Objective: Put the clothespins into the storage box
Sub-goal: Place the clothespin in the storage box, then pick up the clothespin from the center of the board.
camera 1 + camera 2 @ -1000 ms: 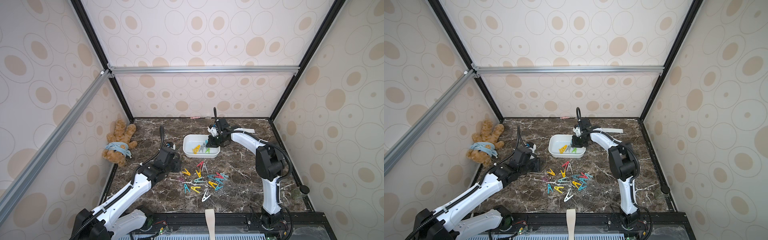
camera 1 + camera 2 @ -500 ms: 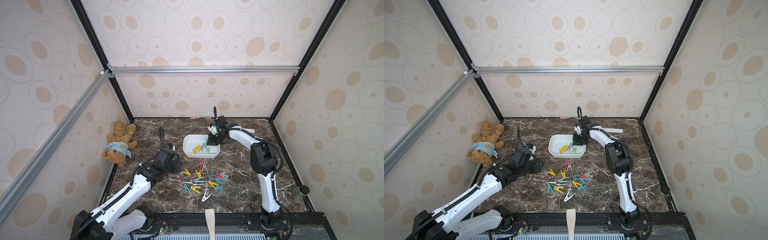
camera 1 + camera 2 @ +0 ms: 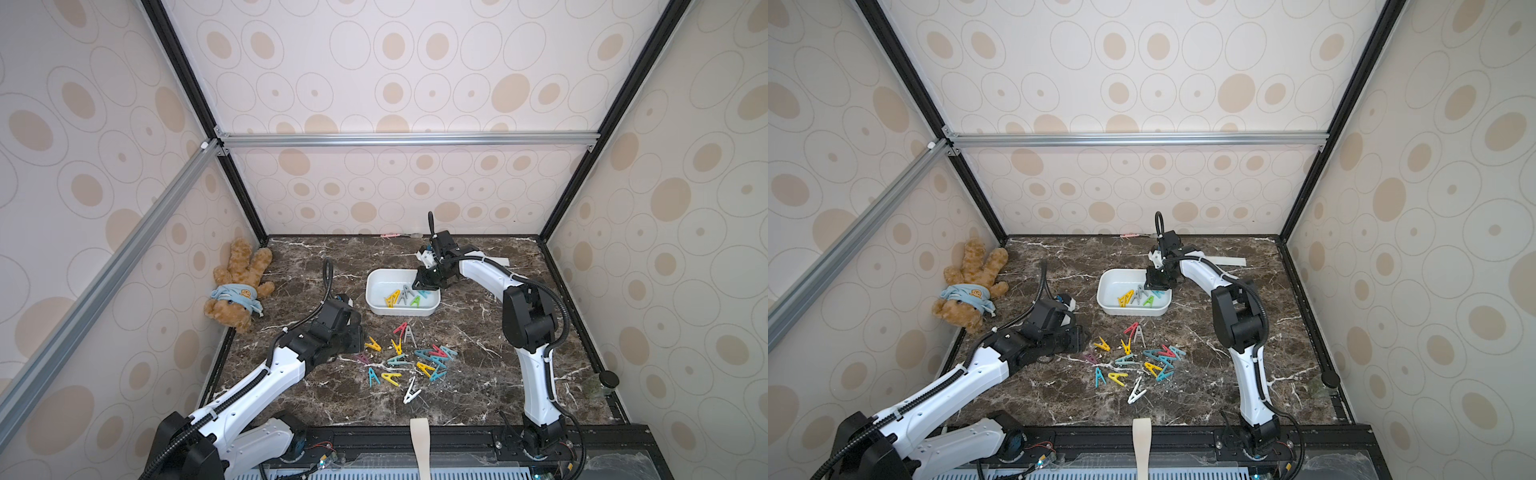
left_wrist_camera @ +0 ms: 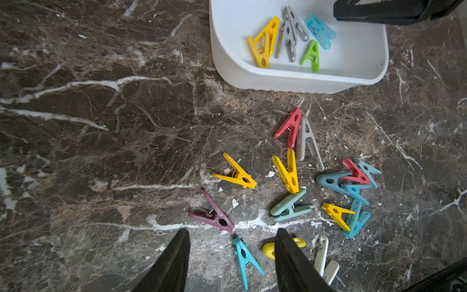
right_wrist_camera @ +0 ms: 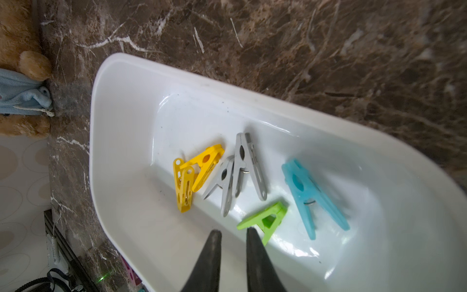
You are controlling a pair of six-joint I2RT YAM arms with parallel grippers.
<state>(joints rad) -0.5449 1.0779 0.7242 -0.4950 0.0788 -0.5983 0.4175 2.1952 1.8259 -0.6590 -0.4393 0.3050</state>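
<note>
— Right, where's the storage box (image 3: 380, 286)?
— Far middle of the marble table (image 3: 478, 386), sitting flat. Inside: yellow clothespins (image 5: 194, 174), probably two locked together; two grey pegs (image 5: 237, 172) overlapping; one green peg (image 5: 267, 217); one light blue peg (image 5: 310, 197), smeared in the right wrist view.
— And the right gripper (image 5: 233, 233)?
— Over the box interior, tips just beside the green peg. Jaws a narrow gap apart, nothing between them.
— And the left gripper (image 4: 231, 232)?
— Low over the table at the edge of the loose pile (image 3: 434, 353). Jaws wide apart, empty. A purple peg (image 4: 214, 215) and a teal peg (image 4: 246, 257) lie below the gap.
— The pile itself?
— On the marble just in front of the box, on the robot's side; several pegs overlap.
</note>
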